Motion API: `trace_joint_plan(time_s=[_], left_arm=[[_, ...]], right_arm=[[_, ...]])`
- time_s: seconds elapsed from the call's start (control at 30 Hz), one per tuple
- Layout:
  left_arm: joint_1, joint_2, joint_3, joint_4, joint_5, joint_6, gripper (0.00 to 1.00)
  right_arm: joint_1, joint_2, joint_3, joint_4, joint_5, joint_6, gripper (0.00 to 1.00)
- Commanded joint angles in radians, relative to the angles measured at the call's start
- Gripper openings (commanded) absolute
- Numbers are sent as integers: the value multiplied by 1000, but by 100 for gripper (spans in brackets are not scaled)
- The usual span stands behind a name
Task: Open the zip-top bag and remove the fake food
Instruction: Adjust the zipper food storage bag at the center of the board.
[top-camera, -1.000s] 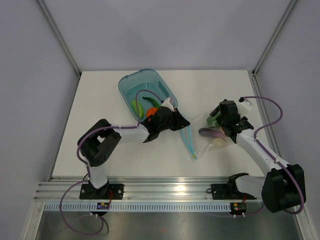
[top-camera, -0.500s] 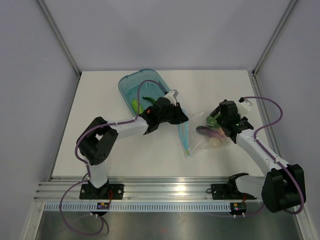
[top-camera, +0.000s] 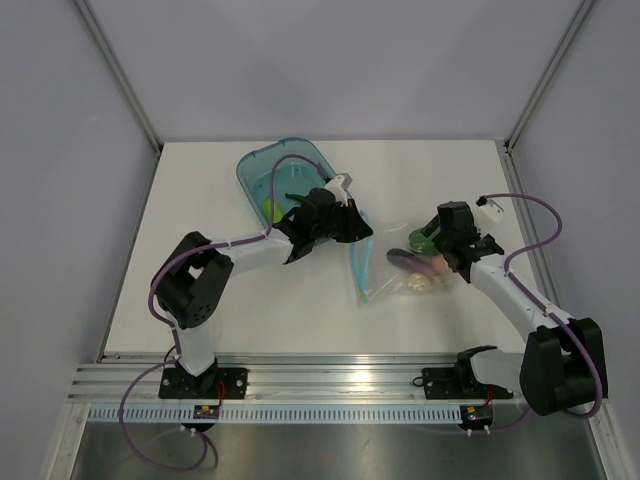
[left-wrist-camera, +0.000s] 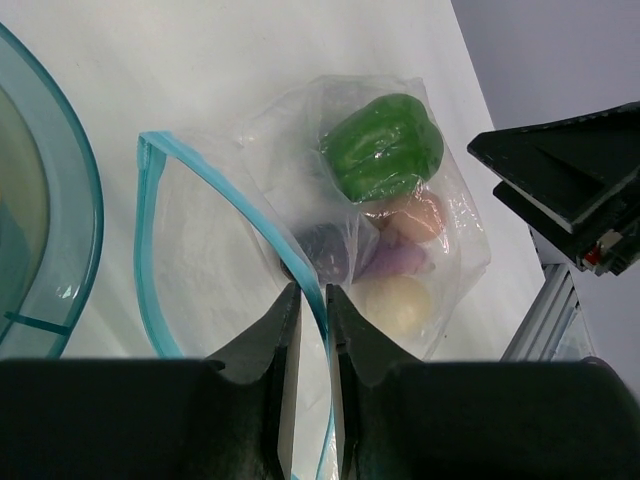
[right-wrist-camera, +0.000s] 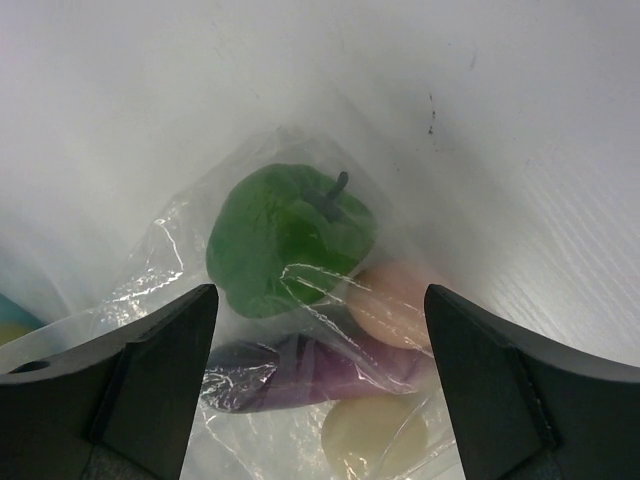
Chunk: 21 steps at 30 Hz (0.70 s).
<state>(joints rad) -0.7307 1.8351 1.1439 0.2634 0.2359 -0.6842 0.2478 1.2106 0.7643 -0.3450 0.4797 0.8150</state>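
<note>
Here, the white table (top-camera: 200, 200) carries a translucent teal tub (top-camera: 250, 168) toward the back, left of centre. The clear zip-top bag (top-camera: 385, 272) lies on the table to the right of the tub, between the two arms. Its light blue zip strip (left-wrist-camera: 225, 190) gapes in a wide loop, so the mouth is open and faces the tub.

The left gripper (left-wrist-camera: 312, 300) reaches over the tub's near-right rim. Its jaws are clenched almost together on one run of the zip strip, which passes between the fingers (left-wrist-camera: 270, 335). The right gripper (right-wrist-camera: 318, 292) hovers over the bag's closed end with its jaws spread wide, gripping nothing.

Four pieces of fake food sit inside the bag, bunched at that closed end. They are a green pepper (right-wrist-camera: 285, 240), a purple eggplant (right-wrist-camera: 300, 370) just below it in the right wrist view, a pale orange piece (right-wrist-camera: 390, 300) and a whitish piece (right-wrist-camera: 375, 432). A small yellow piece (top-camera: 270, 209) lies in the tub.
</note>
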Motion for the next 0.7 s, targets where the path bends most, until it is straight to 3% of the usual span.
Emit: trace_joint_plan(time_s=[0.0,0.27,0.37,0.57,0.67], left_arm=[[11,-46,7,43,25,15,18],[50,-31,-1,43,40,-12,18],[53,-31,0,48,45,-8,18],[60,-31,5,36,42,-3,18],[62,-31,5,36,49,-6,19]], right_arm=[[-30,12,18,4,16,-13,91],[-79,7,-14,23,-64,-28,74],[-84,-25,-59,70,-95,-63,62],[-87,-75,-138,147,-115,-109,61],[-87,-48,-140,155,-130,-129,66]])
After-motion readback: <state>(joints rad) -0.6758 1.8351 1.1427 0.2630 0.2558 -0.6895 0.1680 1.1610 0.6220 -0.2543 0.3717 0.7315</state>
